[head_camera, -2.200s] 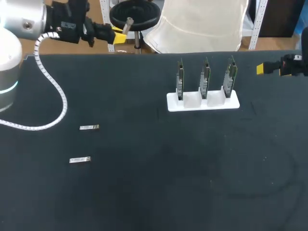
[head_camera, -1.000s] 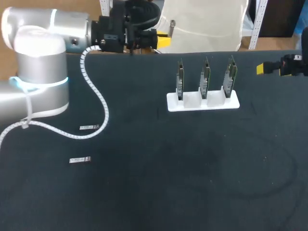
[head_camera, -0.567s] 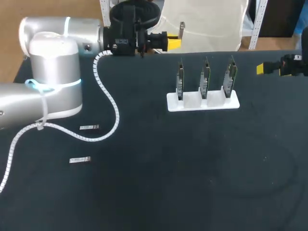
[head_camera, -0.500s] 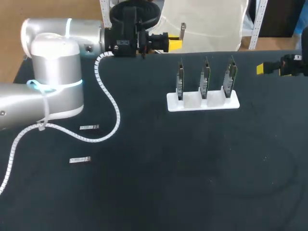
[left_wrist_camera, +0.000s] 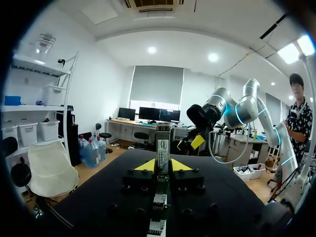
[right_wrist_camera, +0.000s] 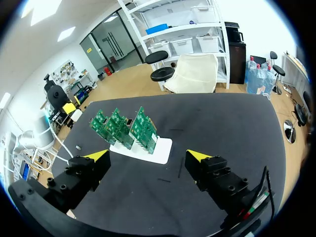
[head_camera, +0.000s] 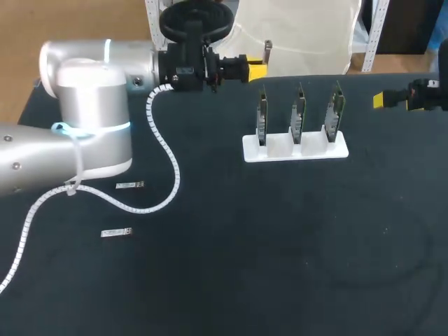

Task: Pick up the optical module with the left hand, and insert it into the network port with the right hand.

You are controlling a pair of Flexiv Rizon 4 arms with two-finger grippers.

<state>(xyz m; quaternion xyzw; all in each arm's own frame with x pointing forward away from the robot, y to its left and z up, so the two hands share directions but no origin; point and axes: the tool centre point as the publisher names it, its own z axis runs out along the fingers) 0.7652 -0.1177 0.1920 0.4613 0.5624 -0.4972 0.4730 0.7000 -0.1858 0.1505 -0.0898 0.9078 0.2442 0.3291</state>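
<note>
- The slim silver optical module (left_wrist_camera: 163,142) stands upright between the two yellow tips of the left gripper (left_wrist_camera: 163,165). Both fingers press on it from either side, so the gripper is clenched on the module.
- In the head view this left gripper (head_camera: 253,68) sits in the upper middle of the frame, above the far edge of the black table (head_camera: 245,266). The module (head_camera: 267,47) sticks up from its tip.
- Just right of it in the head view stands a white plastic holder (head_camera: 295,148) with three green circuit boards (head_camera: 298,110) upright in its slots, side by side.
- The grey left arm (head_camera: 91,119) fills the upper left, and a white coiled cable (head_camera: 168,175) loops from it down over the table.
- A second silver module (head_camera: 129,185) and a third silver module (head_camera: 116,232) lie flat at centre left, apart from each other, the second close by the cable.
- The right gripper (right_wrist_camera: 148,157) is released, its fingers spread wide with nothing between them. The holder (right_wrist_camera: 160,148) and the boards (right_wrist_camera: 123,129) lie ahead of it.
- In the head view the right gripper (head_camera: 381,100) is at the upper right edge, well apart from the holder.
</note>
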